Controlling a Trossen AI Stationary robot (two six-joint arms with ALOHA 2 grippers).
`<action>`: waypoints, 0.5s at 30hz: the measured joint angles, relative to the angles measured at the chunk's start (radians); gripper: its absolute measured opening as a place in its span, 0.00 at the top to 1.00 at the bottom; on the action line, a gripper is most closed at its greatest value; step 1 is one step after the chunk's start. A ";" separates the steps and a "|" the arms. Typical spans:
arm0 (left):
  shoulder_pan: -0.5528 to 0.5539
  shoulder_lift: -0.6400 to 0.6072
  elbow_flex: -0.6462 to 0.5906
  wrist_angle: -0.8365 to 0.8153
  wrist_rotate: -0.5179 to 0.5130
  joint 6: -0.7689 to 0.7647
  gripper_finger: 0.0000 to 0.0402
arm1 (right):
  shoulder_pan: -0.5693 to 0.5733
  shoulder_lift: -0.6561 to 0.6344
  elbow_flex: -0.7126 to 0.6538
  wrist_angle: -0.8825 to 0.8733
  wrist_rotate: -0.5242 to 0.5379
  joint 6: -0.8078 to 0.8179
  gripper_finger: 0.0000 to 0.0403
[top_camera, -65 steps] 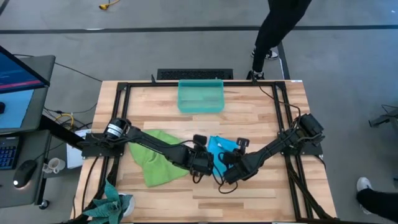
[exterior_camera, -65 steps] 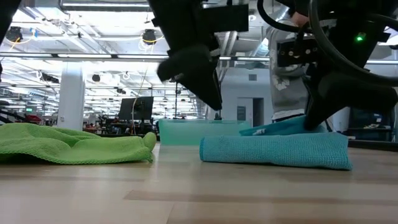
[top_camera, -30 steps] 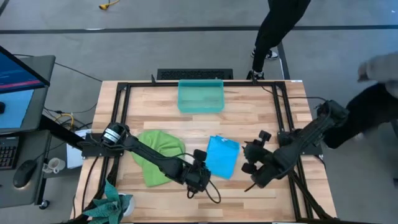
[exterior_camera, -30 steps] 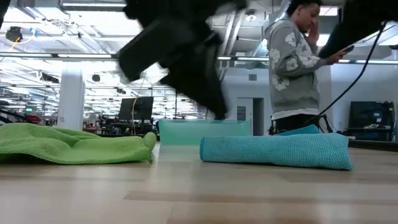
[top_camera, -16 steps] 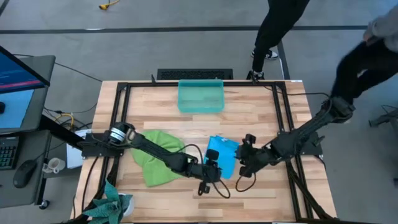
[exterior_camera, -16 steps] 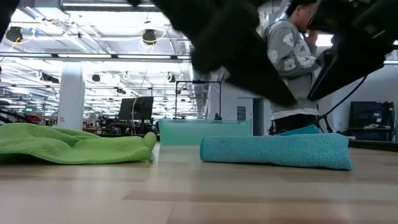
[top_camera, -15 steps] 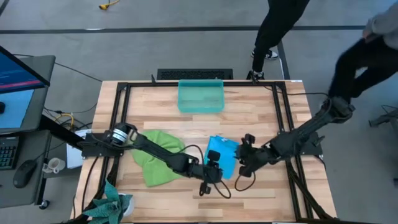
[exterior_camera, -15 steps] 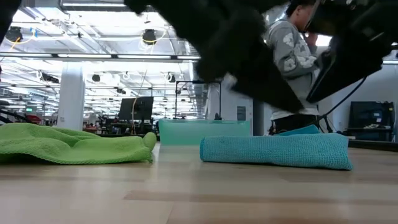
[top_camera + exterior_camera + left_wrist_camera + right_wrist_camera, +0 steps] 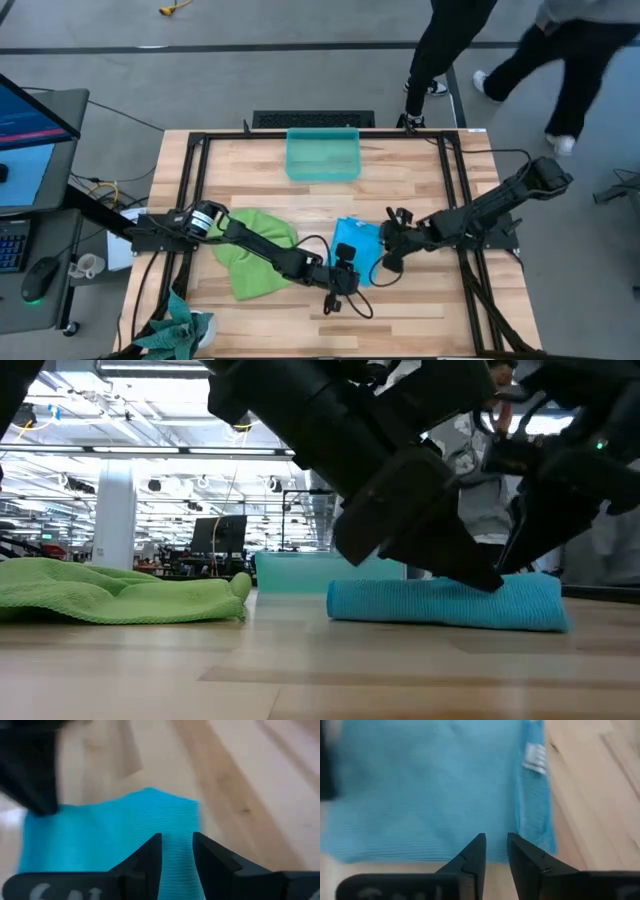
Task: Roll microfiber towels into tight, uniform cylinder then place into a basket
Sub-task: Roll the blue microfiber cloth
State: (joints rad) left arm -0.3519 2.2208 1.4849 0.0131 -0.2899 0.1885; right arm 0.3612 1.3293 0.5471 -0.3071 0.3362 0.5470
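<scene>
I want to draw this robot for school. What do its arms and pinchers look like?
Both arms are dark, almost black, built of long thin jointed links. The left arm has a shiny silver ring near its shoulder, and loose black cables loop beside both. The left gripper and right gripper each end in two flat, black, pointed fingers. A small green light glows on one arm in the low view.

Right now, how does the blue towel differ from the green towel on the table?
The blue towel is folded into a flat, neat rectangle; the green towel lies crumpled in a loose heap. Both end effectors are at the blue towel, the left end effector at its near edge and the right end effector at its right side, while nothing touches the green towel. Both rest on the wooden table, outside the basket, unrolled.
</scene>
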 joint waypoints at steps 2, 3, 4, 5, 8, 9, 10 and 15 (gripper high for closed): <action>0.000 0.003 0.000 0.000 0.052 -0.022 0.74 | -0.017 0.000 -0.007 -0.003 0.000 0.016 0.76; 0.000 0.004 0.000 -0.001 0.066 -0.026 0.74 | -0.025 0.000 -0.009 -0.003 0.000 0.020 0.76; -0.001 0.005 0.000 -0.001 0.072 -0.026 0.74 | -0.034 0.000 -0.010 -0.007 0.000 0.021 0.76; 0.000 0.005 0.000 -0.001 0.073 -0.025 0.74 | -0.043 0.000 -0.010 -0.007 0.000 0.021 0.76; -0.001 0.005 0.000 0.010 0.068 -0.013 0.74 | -0.069 0.000 -0.010 -0.007 0.000 0.021 0.77; 0.000 0.005 0.000 0.022 0.062 -0.008 0.74 | -0.077 0.000 -0.010 -0.007 0.000 0.021 0.77; 0.000 0.005 0.000 0.044 0.056 -0.004 0.74 | -0.083 0.000 -0.010 -0.010 0.001 0.021 0.77; 0.000 0.004 0.000 0.165 -0.013 0.028 0.74 | -0.110 0.000 -0.010 -0.021 0.000 0.029 0.77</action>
State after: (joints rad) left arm -0.3523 2.2250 1.4853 0.1784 -0.3025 0.2161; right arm 0.2509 1.3293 0.5369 -0.3284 0.3366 0.5761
